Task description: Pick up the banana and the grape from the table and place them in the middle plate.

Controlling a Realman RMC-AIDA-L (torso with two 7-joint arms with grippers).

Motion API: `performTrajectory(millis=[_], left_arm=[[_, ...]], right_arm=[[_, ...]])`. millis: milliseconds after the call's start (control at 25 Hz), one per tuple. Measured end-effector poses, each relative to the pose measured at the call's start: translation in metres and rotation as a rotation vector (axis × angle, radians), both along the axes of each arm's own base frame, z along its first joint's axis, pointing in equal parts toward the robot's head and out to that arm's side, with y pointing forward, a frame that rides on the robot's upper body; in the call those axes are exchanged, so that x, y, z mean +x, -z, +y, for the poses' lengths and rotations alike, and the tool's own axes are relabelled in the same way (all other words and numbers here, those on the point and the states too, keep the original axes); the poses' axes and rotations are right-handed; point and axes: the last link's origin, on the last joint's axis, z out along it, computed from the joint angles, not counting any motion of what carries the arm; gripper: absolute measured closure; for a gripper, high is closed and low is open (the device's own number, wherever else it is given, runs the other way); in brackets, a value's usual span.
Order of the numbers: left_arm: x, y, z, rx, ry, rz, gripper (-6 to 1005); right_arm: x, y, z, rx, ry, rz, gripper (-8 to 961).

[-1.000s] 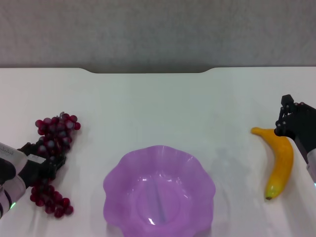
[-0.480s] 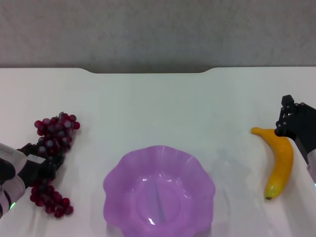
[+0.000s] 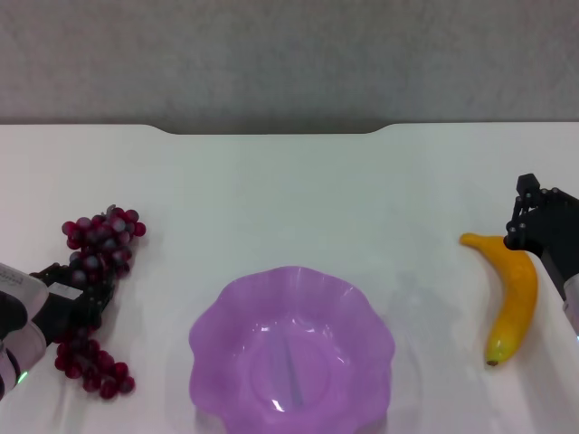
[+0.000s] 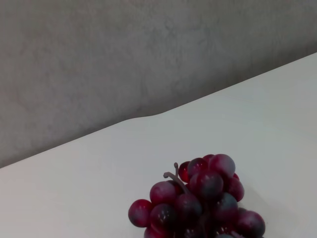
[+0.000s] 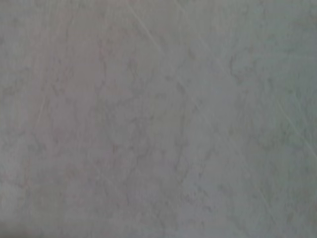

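Note:
The grape [image 3: 98,249] lies on the table [image 3: 289,190] at the left, a dark red bunch stretching toward the front edge. My left gripper [image 3: 77,291] is part open around the middle of the bunch, which rests on the table. The left wrist view shows the bunch's far end with its stem [image 4: 198,198]. The banana [image 3: 512,298] lies at the right, its dark tip toward the front. My right gripper [image 3: 532,226] is high above the banana's far end. The purple scalloped middle plate [image 3: 213,334] sits at the front centre and holds nothing.
A grey wall [image 3: 289,54] stands behind the table's notched far edge [image 3: 271,132]. The right wrist view shows only a grey wall [image 5: 158,119]. White tabletop lies between the plate and each fruit.
My left gripper has closed slightly around the grape bunch. The right arm, banana and plate have not moved.

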Motion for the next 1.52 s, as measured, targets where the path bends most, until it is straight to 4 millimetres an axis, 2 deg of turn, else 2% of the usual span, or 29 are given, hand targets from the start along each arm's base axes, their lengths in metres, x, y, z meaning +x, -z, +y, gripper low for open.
performTrajectory(millis=[760,1520], left_arm=[[-0.0001,0.0006,-0.0001,-0.005,0.0,0.003,600],[0.0016,-0.0009,0.0002,0.017,-0.008,-0.05,614]], right_arm=[[0.0002,-0.0002,-0.0003,0.001,0.0,0.0,954],[0.0009,-0.0002,-0.0009,0.001,0.002,0.0,954]])
